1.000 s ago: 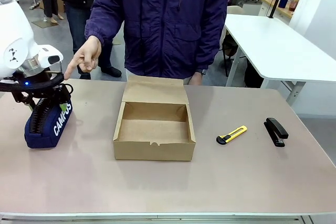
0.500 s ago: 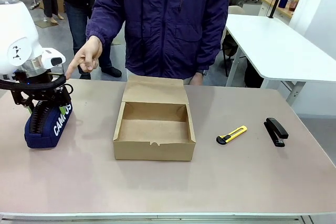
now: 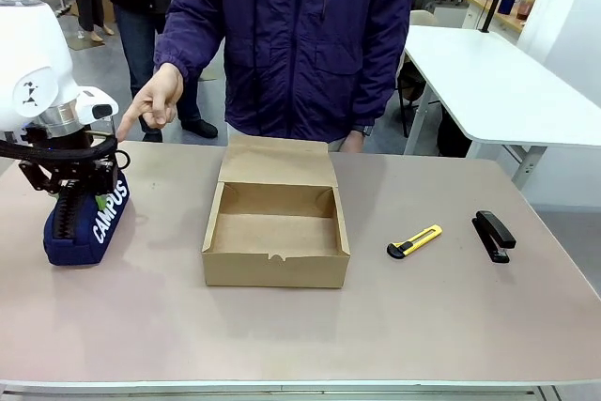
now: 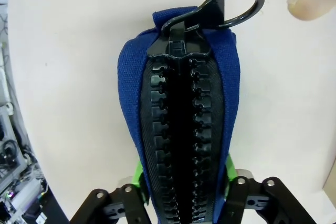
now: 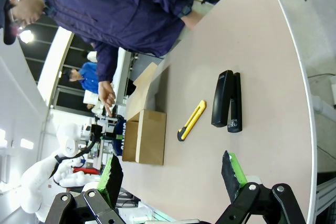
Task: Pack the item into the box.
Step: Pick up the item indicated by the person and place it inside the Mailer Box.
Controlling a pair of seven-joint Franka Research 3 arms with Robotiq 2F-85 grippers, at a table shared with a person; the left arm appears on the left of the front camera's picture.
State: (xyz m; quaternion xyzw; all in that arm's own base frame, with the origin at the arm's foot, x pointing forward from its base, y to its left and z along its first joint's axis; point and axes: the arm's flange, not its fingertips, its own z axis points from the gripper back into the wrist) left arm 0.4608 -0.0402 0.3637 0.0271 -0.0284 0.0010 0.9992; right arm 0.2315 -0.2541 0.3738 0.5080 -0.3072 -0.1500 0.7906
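You've got left gripper (image 3: pixel 83 192) clamped on the navy CAMPUS pouch (image 3: pixel 92 224), standing zip-up left of the open cardboard box (image 3: pixel 274 268); right gripper (image 5: pixel 173 174) wide apart, empty.

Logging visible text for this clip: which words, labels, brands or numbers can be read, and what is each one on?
"CAMPUS": white letters on the side of the navy pouch, read in the front view.
No readable print on the box, the yellow utility knife or the black stapler.
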